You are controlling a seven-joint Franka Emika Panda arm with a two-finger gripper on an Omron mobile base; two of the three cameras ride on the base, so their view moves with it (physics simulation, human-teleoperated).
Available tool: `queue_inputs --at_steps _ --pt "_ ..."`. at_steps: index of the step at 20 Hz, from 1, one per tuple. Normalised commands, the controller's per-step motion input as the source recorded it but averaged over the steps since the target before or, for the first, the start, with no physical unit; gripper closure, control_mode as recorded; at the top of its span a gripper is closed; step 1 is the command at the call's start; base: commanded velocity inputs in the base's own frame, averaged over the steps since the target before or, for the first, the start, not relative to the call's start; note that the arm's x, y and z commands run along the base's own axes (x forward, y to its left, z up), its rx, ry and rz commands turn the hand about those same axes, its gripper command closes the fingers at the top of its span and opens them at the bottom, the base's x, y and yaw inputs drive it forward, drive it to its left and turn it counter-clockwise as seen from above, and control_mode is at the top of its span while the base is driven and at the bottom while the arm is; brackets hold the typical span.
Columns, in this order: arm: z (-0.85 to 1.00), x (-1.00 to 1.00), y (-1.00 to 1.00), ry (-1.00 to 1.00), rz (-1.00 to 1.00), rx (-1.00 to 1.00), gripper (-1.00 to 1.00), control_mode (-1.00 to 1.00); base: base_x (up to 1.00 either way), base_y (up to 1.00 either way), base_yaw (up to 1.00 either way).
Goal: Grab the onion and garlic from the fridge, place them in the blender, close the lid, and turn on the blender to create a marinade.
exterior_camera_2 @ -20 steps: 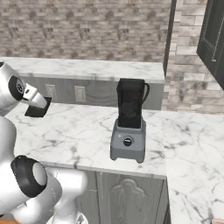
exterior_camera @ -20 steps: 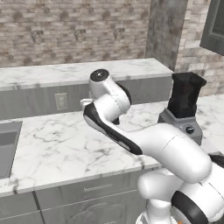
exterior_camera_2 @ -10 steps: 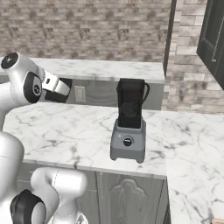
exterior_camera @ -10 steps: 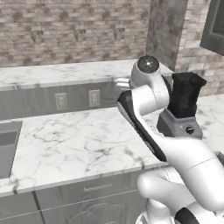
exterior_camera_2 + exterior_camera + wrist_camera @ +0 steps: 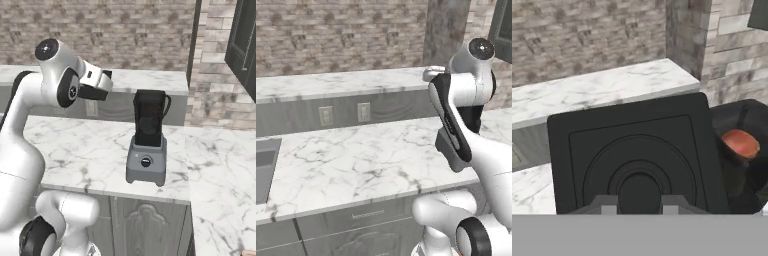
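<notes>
In the hand view, the flat black square lid (image 5: 632, 155) sits right at my fingertips, and my gripper (image 5: 639, 202) is shut on it. To its right stands the black jar of the blender (image 5: 747, 170) with its top uncovered and the reddish-orange onion (image 5: 740, 143) inside. In the right base view my gripper (image 5: 106, 77) hangs in the air up and to the left of the blender (image 5: 147, 142), clear of the jar. In the left base view my arm covers most of the blender (image 5: 473, 117). The garlic is hidden and the fridge is out of view.
The blender stands on a marble counter (image 5: 85, 155) near its front edge. A raised marble ledge (image 5: 331, 82) with wall sockets runs behind it, below a brick wall. A sink (image 5: 263, 167) lies at the far left and a dark cabinet (image 5: 245, 45) hangs at the upper right.
My arm has swung to the right along the counter, carrying the lid from the left side up close to the blender jar. The blender has not moved.
</notes>
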Motion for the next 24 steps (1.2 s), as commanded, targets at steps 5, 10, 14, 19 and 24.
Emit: queue_inputs --at_steps 5,10,14,19,24 --pt "0.60 0.00 -0.61 0.25 0.02 0.05 1.00 -1.00 0.00 0.00 0.00" --pt "0.07 0.04 -0.04 0.12 0.00 -0.02 1.00 -1.00 0.00 0.00 0.00" --pt "-0.06 0.00 -0.07 0.08 0.00 0.00 1.00 -1.00 0.00 0.00 0.00" --pt "0.00 0.10 -0.37 0.13 0.00 0.00 1.00 -1.00 0.00 0.00 0.00" --pt "0.00 0.27 -0.38 0.21 0.00 0.00 1.00 -1.00 0.00 0.00 0.00"
